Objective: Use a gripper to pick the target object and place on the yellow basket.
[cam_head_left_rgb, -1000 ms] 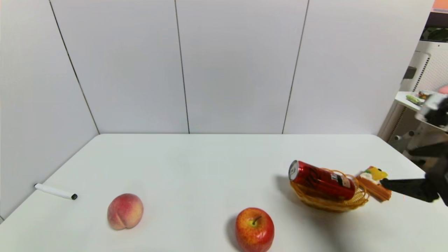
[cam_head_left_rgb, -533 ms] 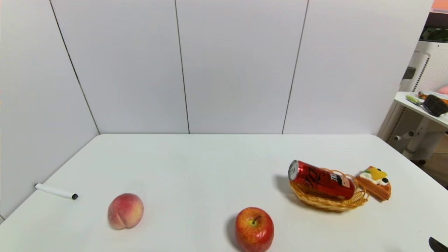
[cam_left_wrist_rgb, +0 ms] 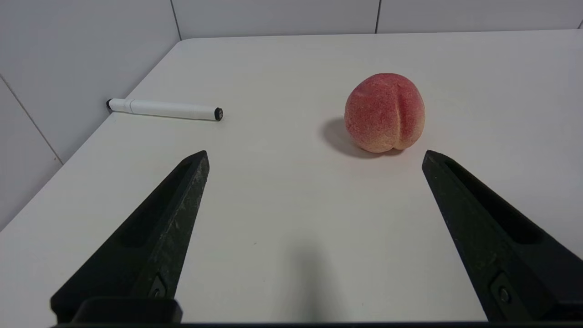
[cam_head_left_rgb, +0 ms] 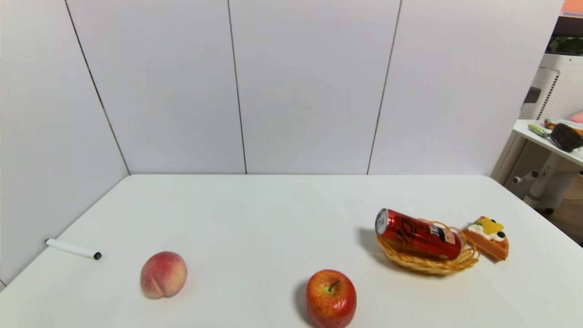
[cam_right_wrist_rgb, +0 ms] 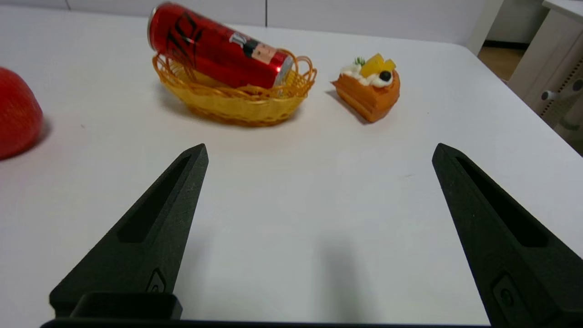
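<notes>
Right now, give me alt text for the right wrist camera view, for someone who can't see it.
A red soda can lies tilted across a yellow wicker basket on a white table, with a cake slice beside the basket. The open right gripper frames the foreground, holding nothing; a red apple sits at the edge.

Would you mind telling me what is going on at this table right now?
Nothing is being handled. The red soda can lies tilted on its side in the yellow basket, one end propped over the rim. The right gripper hangs open short of the basket; the left gripper is open too, facing the peach.
</notes>
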